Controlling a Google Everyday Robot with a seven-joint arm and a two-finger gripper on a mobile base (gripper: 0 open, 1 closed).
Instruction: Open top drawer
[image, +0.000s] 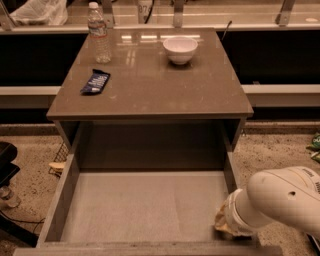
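The top drawer (145, 207) is pulled far out of the cabinet toward the camera. Its deep grey box is open to view and holds nothing. Its front panel (150, 248) lies at the bottom edge of the view and its handle is out of view. My white arm (282, 200) comes in from the lower right. The gripper (226, 226) sits at the drawer's front right corner, mostly hidden behind the arm's wrist.
On the brown cabinet top (150, 85) stand a water bottle (99, 33), a white bowl (180, 49) and a dark blue snack bag (95, 82). A counter runs along the back. Dark equipment (7, 165) sits on the speckled floor at left.
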